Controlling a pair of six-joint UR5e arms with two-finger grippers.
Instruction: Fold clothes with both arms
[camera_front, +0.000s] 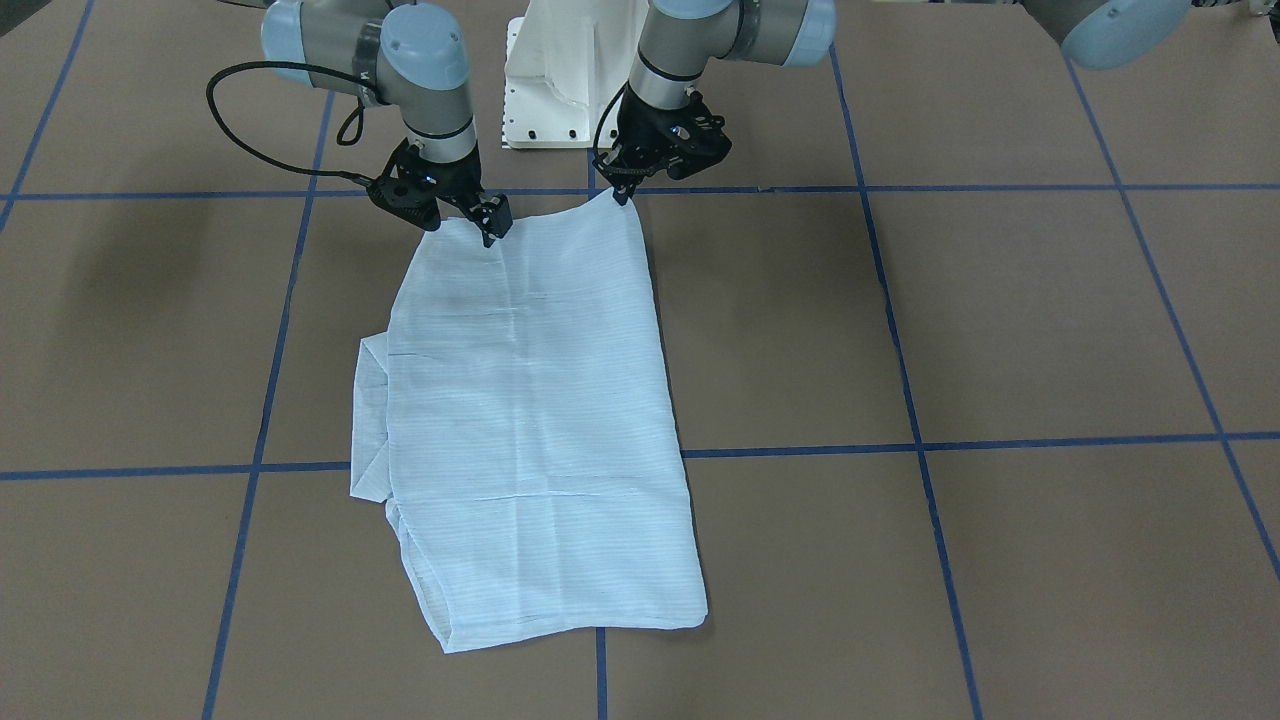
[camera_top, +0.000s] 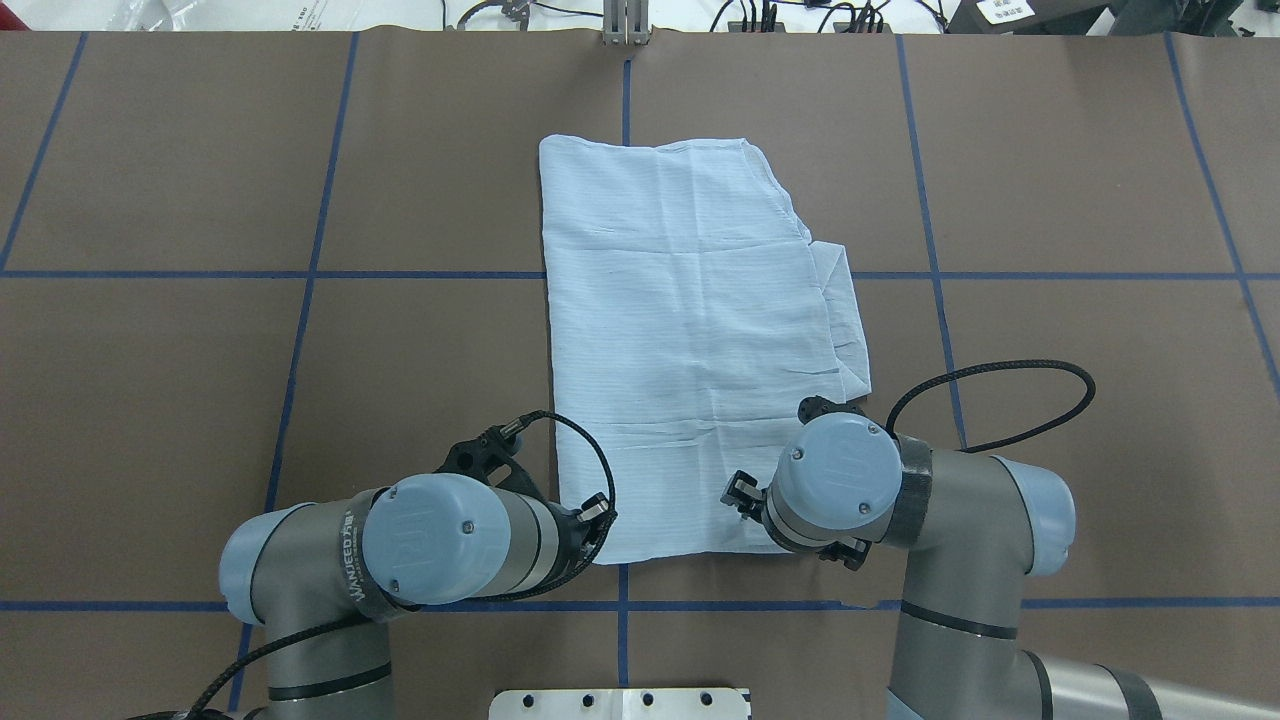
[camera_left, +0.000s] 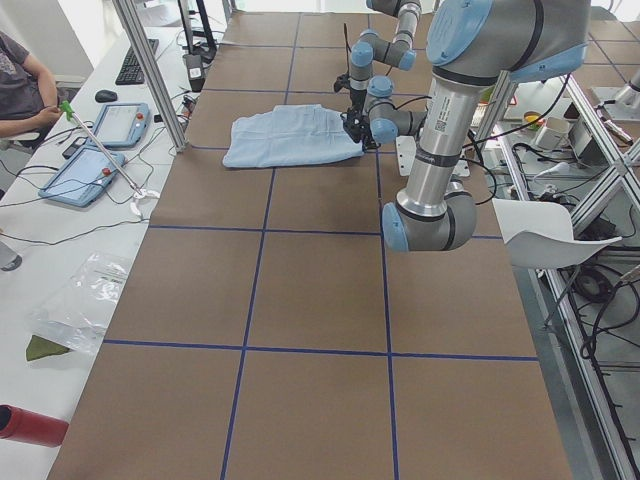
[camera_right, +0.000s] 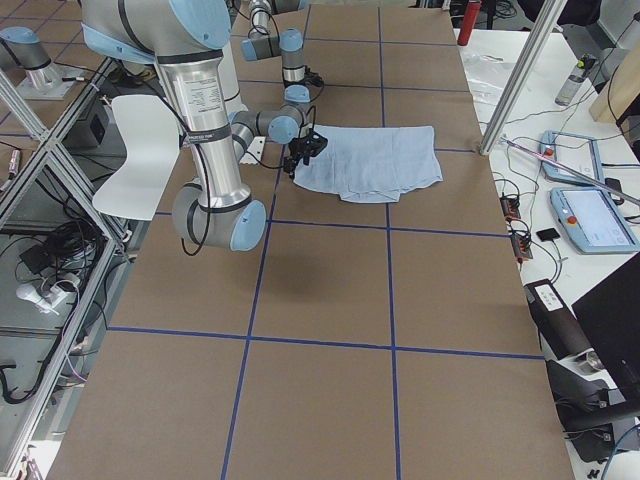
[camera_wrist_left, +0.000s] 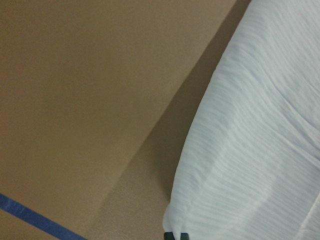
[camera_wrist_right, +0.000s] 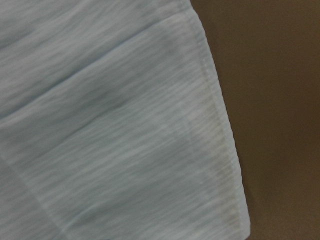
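In the middle of the table (camera_front: 1000, 320) we find the shirt (camera_front: 530, 420) folded into a long flat panel, with a tucked flap (camera_front: 368, 420) peeking out at its left side in the front-facing frame. At the panel's upper edge there, the left pincer (camera_front: 622, 192) is pinched closed on the upper right corner, which stands up in a small peak. The right pincer (camera_front: 492, 225) sits wide open at the upper left hem, and it does not grip yet. We judge the step to be a lengthwise fold. We would raise both corners together, keep the hem taut between them, carry it toward the frame's lower edge and lay it square, since such thin cloth may slip or drag the layers beneath. Pale lettering (camera_top: 352, 565) on the left arm (camera_top: 300, 560) is too blurred for us to read surely, and the shirt shows no label.
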